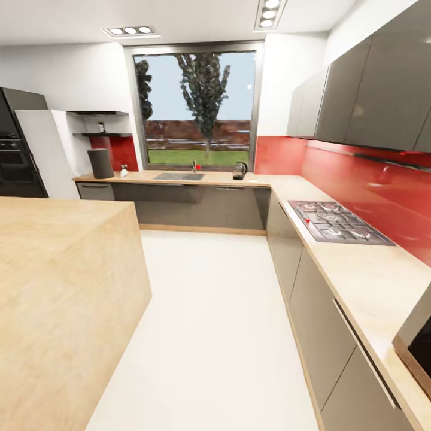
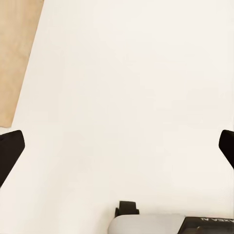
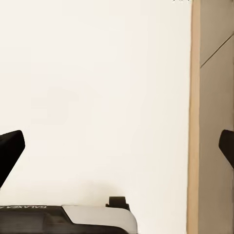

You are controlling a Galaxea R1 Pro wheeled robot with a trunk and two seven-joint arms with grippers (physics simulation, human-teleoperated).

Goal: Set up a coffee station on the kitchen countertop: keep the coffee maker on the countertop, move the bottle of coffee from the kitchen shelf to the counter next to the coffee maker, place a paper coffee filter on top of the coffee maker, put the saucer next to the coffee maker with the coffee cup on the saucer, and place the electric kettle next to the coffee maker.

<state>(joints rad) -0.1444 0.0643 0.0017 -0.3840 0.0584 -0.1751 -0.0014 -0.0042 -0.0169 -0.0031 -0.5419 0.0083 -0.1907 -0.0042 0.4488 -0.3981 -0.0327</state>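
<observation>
Ahead of you the white floor (image 1: 209, 323) runs open toward the far countertop (image 1: 221, 177) under the window (image 1: 197, 108). A wooden island (image 1: 66, 287) crowds your left side, and a run of grey cabinets (image 1: 317, 311) with a gas hob (image 1: 338, 221) lines your right. On the far counter the electric kettle (image 1: 239, 170) stands just right of the sink (image 1: 178, 176), near the corner. At the counter's left end sits a tall dark grey cylinder, probably the coffee maker (image 1: 100, 163), with a small pale object (image 1: 124, 172) beside it that is too small to identify. On the wall shelf (image 1: 102, 134) above, a tiny dark item, possibly the bottle of coffee (image 1: 102, 127), is barely resolved. A dark appliance (image 1: 419, 341) is cut off at the right edge. In the left wrist view, your left gripper (image 2: 117, 148) points down at the floor, its fingers (image 2: 9, 151) spread wide at both edges of the frame with nothing between them, and the island's wood is at one corner. In the right wrist view, your right gripper (image 3: 117, 148) is likewise splayed wide and empty over the floor, beside the cabinet base (image 3: 209, 122).
</observation>
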